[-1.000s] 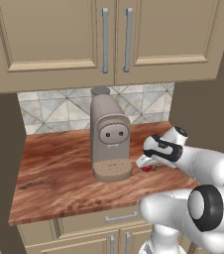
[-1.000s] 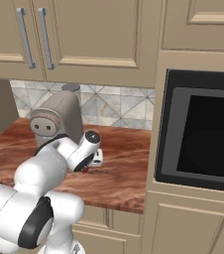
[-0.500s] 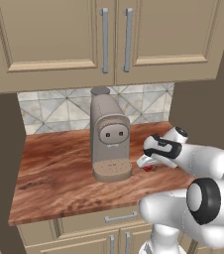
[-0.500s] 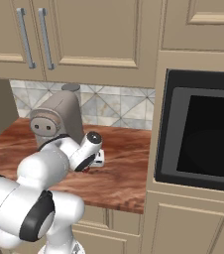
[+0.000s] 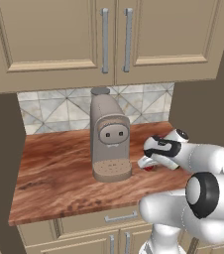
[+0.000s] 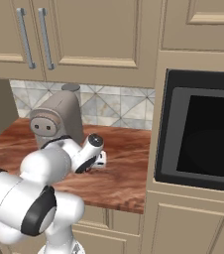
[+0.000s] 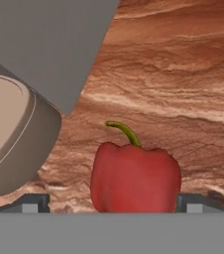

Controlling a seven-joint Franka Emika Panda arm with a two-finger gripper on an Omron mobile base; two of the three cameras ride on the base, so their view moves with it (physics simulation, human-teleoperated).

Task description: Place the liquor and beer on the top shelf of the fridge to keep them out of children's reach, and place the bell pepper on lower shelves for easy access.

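From the left base view, the gripper (image 5: 146, 164) is reaching low over the counter (image 5: 54, 168), the bell pepper (image 5: 149, 168) peeking out at its 7 o'clock, beside the coffee machine (image 5: 109, 141). In the hand view the jaws are standing wide — the pepper is sitting between the fingertips (image 7: 30, 204), unheld. Closing off-centre risks rolling it away.

Bell pepper (image 7: 135, 178) bottom cut off

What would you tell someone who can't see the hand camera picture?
A red bell pepper with a curled green stem sits on the wooden counter between the open gripper fingertips. The coffee machine base is beside it.
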